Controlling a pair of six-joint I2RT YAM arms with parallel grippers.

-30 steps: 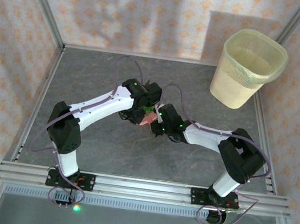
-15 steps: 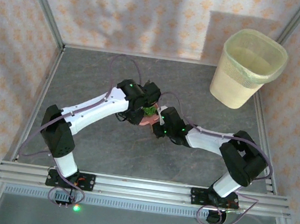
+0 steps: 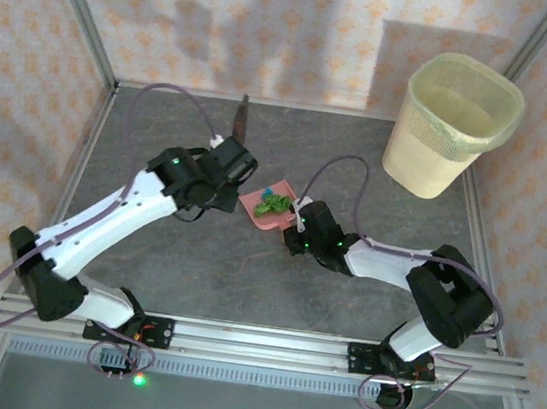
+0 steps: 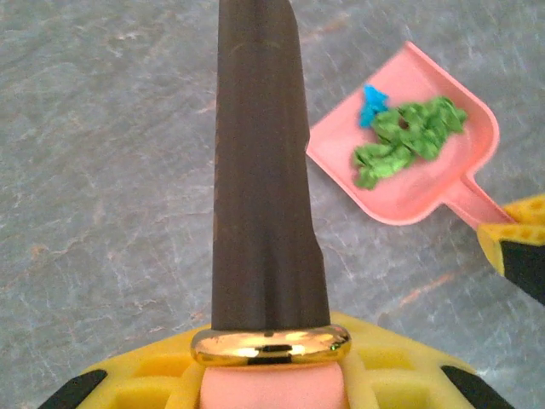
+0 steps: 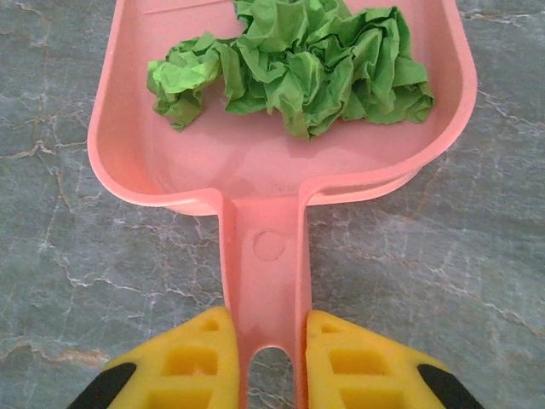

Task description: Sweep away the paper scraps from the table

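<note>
Green paper scraps (image 5: 298,60) lie crumpled in the pink dustpan (image 5: 255,166), which rests on the table (image 3: 195,265). A small teal-blue scrap (image 4: 372,104) sits with the green ones (image 4: 409,136) in the pan (image 4: 443,183). My right gripper (image 5: 268,358) is shut on the dustpan's handle (image 5: 268,273). In the top view the dustpan (image 3: 262,218) lies mid-table, with the scraps (image 3: 273,205) in it and the right gripper (image 3: 297,230) at its near right. My left gripper (image 3: 230,166) stands to the pan's left, shut on a brush with dark bristles (image 4: 260,162) and a gold ferrule (image 4: 271,345).
A pale yellow lined waste basket (image 3: 454,122) stands at the table's back right corner. Patterned peach walls close the back and sides, and aluminium rails (image 3: 265,343) run along the near edge. The brush tip (image 3: 242,118) reaches toward the back wall.
My left arm has swung left and away from the dustpan with the brush, uncovering the pan and the scraps in it. The right gripper and pan have barely shifted.
</note>
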